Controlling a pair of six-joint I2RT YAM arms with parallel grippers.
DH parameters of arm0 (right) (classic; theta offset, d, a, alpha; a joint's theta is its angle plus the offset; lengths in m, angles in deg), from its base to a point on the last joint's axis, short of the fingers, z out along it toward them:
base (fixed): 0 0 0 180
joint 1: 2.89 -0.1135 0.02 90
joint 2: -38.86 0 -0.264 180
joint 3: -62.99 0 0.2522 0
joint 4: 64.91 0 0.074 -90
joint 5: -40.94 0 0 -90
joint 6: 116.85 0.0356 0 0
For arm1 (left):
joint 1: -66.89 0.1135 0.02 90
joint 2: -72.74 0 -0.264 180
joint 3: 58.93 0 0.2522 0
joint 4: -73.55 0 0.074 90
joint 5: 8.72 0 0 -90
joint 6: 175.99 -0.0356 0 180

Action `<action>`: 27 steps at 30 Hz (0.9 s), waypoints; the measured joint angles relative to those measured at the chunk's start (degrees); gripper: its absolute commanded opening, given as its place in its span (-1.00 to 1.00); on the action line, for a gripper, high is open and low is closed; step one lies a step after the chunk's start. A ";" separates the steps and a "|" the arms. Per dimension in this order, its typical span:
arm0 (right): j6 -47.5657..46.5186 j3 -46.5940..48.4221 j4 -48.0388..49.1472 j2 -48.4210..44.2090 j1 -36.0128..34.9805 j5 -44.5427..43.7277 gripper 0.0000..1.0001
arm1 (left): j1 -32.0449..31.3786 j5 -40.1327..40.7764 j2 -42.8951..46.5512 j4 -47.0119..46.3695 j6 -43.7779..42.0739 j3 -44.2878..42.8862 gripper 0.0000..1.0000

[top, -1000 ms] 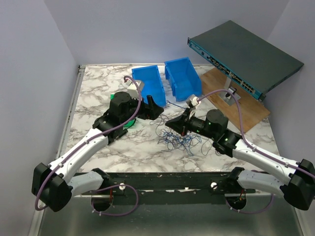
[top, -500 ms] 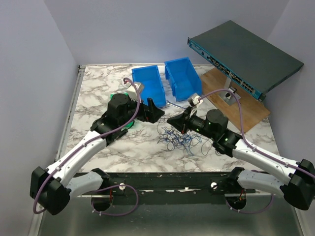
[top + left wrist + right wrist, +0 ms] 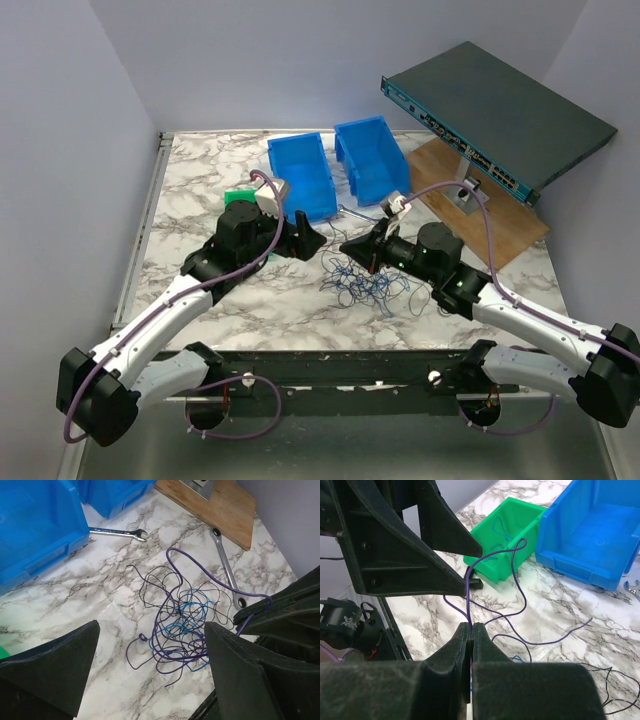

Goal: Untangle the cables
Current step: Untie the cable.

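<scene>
Quick count: two arms, left (image 3: 160, 310) and right (image 3: 540, 315), two blue bins (image 3: 310, 190) (image 3: 375, 175), one green bin (image 3: 492, 562), two wrenches (image 3: 117, 532) (image 3: 226, 565), one network switch (image 3: 500, 110) and one wood board (image 3: 505, 225). The cables (image 3: 182, 625) sit in one knot of purple, blue and dark strands, and we can't count them.

The knot lies mid-bench (image 3: 200, 160), btwn the two arm tips and in front of the blue bins.

Bins next. The green one holds a thin looped wire, seen only from the right wrist. In that same view the nearer blue bin shows a plain blue floor.

Left jaws are spread wide w/ nothing btwn them, framing the knot from above. Right jaws are clenched on a purple strand (image 3: 468, 602), which rises from the pinch and loops over toward the green bin.

The top view alone gives us the switch and both arms, but the green bin is mostly hidden behind the left arm there. The left wrist view alone shows both wrenches clearly, one by the blue bins and one near the board. It also shows the strand colours.
</scene>
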 measured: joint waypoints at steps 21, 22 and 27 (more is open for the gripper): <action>-0.52 0.04 -0.28 2.62 0.00 3.48 -0.59 | 0.00 -4.74 -12.22 -5.07 2.27 -2.93 -0.98; -0.63 0.04 -0.28 2.69 0.00 3.52 -0.17 | 0.00 -5.03 -13.64 -6.91 3.32 -2.97 -1.00; -1.16 -0.13 0.42 4.55 0.00 3.43 0.70 | 1.16 -4.70 -14.49 -9.81 4.68 -2.99 -1.00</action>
